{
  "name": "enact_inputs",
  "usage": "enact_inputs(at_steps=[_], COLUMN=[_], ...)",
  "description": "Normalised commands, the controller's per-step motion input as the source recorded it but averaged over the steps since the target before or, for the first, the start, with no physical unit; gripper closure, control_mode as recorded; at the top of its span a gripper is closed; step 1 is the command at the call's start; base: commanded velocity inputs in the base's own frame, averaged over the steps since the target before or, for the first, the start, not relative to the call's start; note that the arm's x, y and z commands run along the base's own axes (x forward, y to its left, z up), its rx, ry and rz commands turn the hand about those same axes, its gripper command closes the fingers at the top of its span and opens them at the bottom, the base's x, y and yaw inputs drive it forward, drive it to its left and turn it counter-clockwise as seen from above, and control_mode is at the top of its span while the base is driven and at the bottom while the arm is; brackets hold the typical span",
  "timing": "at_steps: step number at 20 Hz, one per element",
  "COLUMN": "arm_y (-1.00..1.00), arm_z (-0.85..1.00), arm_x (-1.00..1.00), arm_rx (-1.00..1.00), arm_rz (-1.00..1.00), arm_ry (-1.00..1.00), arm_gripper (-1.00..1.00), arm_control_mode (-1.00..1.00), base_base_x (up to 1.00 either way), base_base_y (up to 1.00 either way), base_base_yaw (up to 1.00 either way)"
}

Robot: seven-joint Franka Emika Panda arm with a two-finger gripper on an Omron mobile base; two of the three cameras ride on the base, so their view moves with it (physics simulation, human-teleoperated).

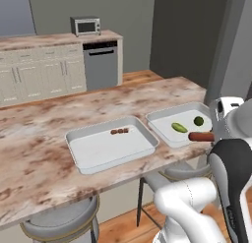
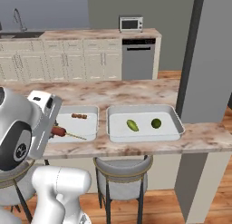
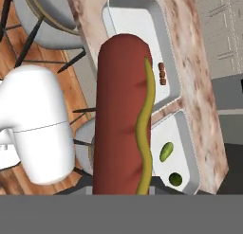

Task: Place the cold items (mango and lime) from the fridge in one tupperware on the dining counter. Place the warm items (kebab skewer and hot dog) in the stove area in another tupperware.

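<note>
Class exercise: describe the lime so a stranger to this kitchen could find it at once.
Start at the long marbled dining counter with stools beneath. Two pale grey trays sit side by side; take the tray nearer the grey pillar. Of its two fruits, the lime is the rounder, darker green ball, not the paler elongated mango.

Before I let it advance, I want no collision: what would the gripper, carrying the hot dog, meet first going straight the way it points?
Probably the pale grey tupperware tray holding the small brown kebab skewer, on the marbled dining counter; the red-brown hot dog in the gripper would touch first, though depth is unclear.
</note>
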Motion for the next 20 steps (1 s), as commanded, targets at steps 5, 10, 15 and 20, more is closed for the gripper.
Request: enact_inputs(at_steps=[5,10,15,20], arm_y=[0.17,0.33,0.10,0.28], arm_z=[0.00,0.00,-0.17,-0.77], arm_x=[0.04,0.73,1.00,0.97], arm_rx=[-0.03,-0.08,0.00,0.00], arm_rz=[-0.18,-0.01,0.05,0.22], arm_ry=[-0.02,0.12,0.26,0.28], arm_gripper=[1.00,1.00,1.00,1.00], arm_control_mode=[-1.00,-1.00,-1.00,-1.00], base_base_x=[0.02,0.00,0.00,0.00], base_base_y=[0.14,0.00,0.00,0.00], base_base_yaw=[-0.12,0.00,0.00,0.00])
